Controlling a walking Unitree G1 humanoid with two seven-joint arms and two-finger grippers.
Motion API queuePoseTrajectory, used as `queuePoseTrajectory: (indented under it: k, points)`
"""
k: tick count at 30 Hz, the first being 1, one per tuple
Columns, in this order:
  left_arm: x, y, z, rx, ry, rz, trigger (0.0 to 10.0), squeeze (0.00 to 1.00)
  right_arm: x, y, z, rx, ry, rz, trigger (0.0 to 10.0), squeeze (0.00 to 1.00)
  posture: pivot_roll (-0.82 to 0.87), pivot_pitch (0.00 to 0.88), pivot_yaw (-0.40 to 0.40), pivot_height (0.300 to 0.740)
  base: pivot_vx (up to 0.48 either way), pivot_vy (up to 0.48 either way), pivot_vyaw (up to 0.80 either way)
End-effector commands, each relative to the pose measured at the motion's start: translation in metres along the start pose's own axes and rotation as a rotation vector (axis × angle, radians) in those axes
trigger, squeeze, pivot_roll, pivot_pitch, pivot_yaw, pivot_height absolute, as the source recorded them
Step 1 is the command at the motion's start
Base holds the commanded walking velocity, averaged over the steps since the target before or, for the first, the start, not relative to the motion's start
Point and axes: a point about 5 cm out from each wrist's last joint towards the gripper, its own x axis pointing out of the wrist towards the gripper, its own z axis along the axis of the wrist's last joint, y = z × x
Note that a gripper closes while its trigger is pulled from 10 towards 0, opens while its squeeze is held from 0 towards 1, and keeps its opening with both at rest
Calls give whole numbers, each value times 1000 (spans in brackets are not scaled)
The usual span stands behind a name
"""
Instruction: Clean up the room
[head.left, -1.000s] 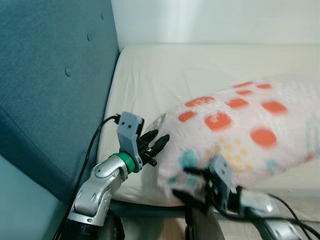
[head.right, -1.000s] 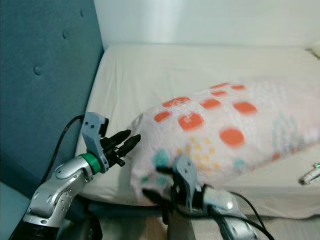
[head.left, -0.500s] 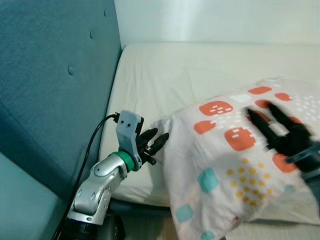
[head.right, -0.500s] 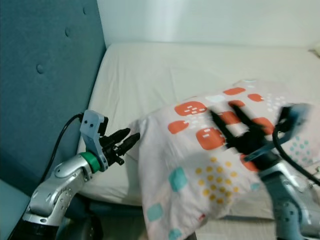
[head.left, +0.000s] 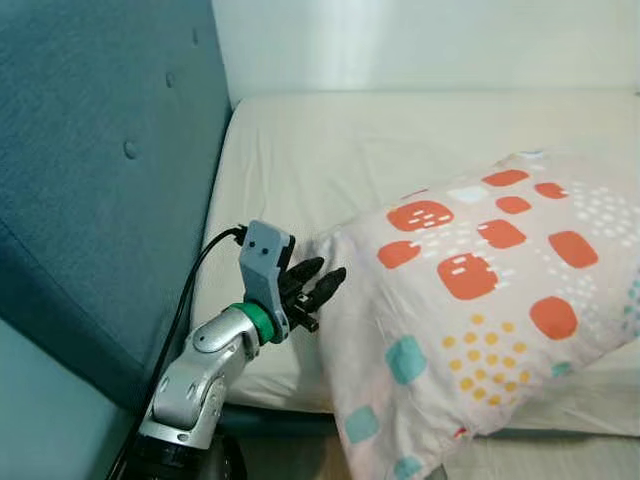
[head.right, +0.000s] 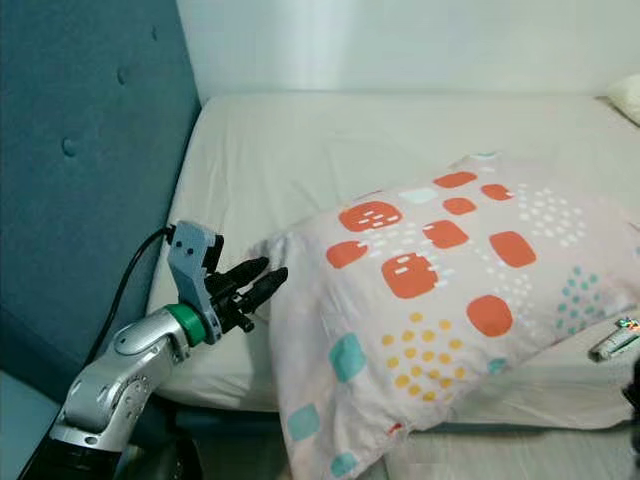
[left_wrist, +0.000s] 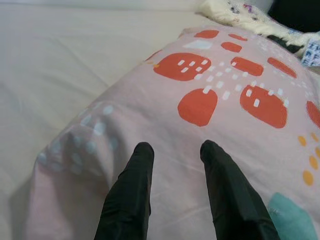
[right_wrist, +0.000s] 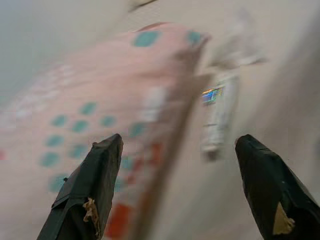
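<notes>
- On the bed (head.left: 330, 150), near its front edge and toward the headboard (head.left: 90, 170) end, lies the patterned pillow (head.left: 470, 290); one corner droops over the front edge of the mattress, so it is not yet squared up.
- The left gripper (head.left: 322, 286) sits just beside the pillow's headboard-side end. In the left wrist view its jaws are a little apart, with the fingertips (left_wrist: 142, 150) resting against the fabric and no fold caught between them, so they hold nothing that I can see.
- The right gripper (right_wrist: 177, 145) has its jaws spread wide and empty. The picture is blurred, but they point toward the pillow's far end and a small pale object (head.right: 618, 340) lying on the bed beyond it.
- Judging progress: the pillow is on the bed, which looks like the main step done. What seems left is nudging it fully onto the mattress and toward the headboard, and dealing with the small object at the far end.
</notes>
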Motion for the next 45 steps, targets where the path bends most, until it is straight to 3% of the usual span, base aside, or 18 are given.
queuePoseTrajectory:
  k: [1,4,6,8,12,21,22,23,32,34,35,36,37,38,40,45]
  points:
    - [-1,2,-5,-5,24,3,10000,0,0,-4,-6,78,-7,4,10000,1000,-134,149,129,571,0,0,0]
    - [-3,4,-5,-1,29,8,10000,0,9,8,-18,209,21,81,10000,1000,-118,153,130,571,0,0,0]
    - [-3,4,-5,-1,29,8,10000,0,9,8,-18,209,21,81,10000,1000,-118,153,130,571,0,0,0]
    - [-5,5,-5,1,32,16,10000,0,15,17,-34,300,90,109,10000,1000,-103,161,134,571,0,0,0]
    - [-7,6,-4,5,35,23,10000,0,19,24,-55,379,168,58,10000,1000,-85,171,134,571,0,0,0]
    - [-9,7,-3,10,39,33,10000,0,18,28,-75,453,229,20,10000,1000,-56,177,143,571,0,0,0]
    - [-9,7,-3,12,40,33,10000,0,18,33,-82,466,262,11,10000,420,-52,178,143,571,0,0,0]
    - [-10,7,-3,12,41,34,10000,0,19,38,-87,469,289,6,10000,0,-49,178,141,571,0,0,0]
    - [-9,6,-1,10,36,43,10000,0,26,76,-110,476,407,-33,10000,0,-35,178,133,571,0,0,0]
    - [-9,6,-1,10,36,43,10000,0,26,76,-110,476,407,-33,10000,0,-35,178,133,571,0,0,0]
    - [-9,6,-1,9,36,44,10000,0,27,86,-112,475,417,-6,5922,0,-35,178,133,571,0,0,0]
    - [-10,6,0,10,34,49,10000,0,31,105,-115,472,430,60,0,0,-32,177,126,571,0,0,0]
    - [-10,7,0,9,32,56,10000,0,34,123,-116,464,438,120,0,0,-29,179,122,571,0,0,0]
    - [-10,7,0,9,32,56,10000,0,34,123,-116,464,438,120,0,0,-29,179,122,571,0,0,0]
    - [-10,8,1,9,30,66,10000,0,36,142,-117,455,444,185,0,0,-29,177,118,571,0,0,0]
    - [-10,8,0,7,30,70,10000,0,36,148,-117,450,445,207,0,0,-29,177,117,571,0,0,0]
